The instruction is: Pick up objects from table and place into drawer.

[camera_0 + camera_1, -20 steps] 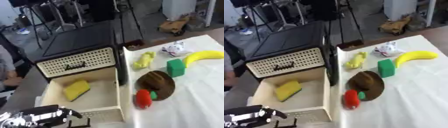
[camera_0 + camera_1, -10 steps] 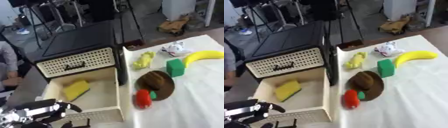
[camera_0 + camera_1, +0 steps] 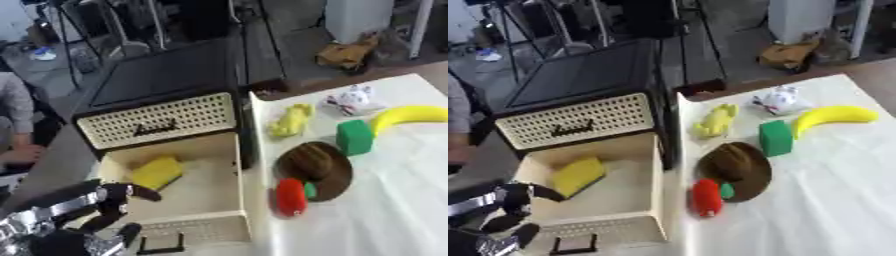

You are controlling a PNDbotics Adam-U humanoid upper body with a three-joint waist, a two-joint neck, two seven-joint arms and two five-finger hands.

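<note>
Left hand [image 3: 105, 200] sits at about seven o'clock in the view, at the front left corner of the open drawer [image 3: 197, 225], its dark fingers curled and nothing between them; the right hand shows in neither view. A yellow block [image 3: 157, 171] already lies in the drawer, toward its back left. On the white-covered desk [image 3: 385, 220], at three o'clock from the drawer, the remaining things wait: a red piece [image 3: 290, 196] nearest the drawer's edge, touching a brown rounded object [image 3: 315, 165] with a small green bit [image 3: 311, 190] at its rim, then a green block [image 3: 354, 136], a banana [image 3: 407, 116], a pale yellow lumpy piece [image 3: 290, 120] and a white crumpled item [image 3: 352, 99] at one o'clock. These look like light toy foods, probably soft plush or foam, so apt to give under a fingertip. The red piece seems best taken across its narrow middle, the green block by its flat opposite faces.
</note>
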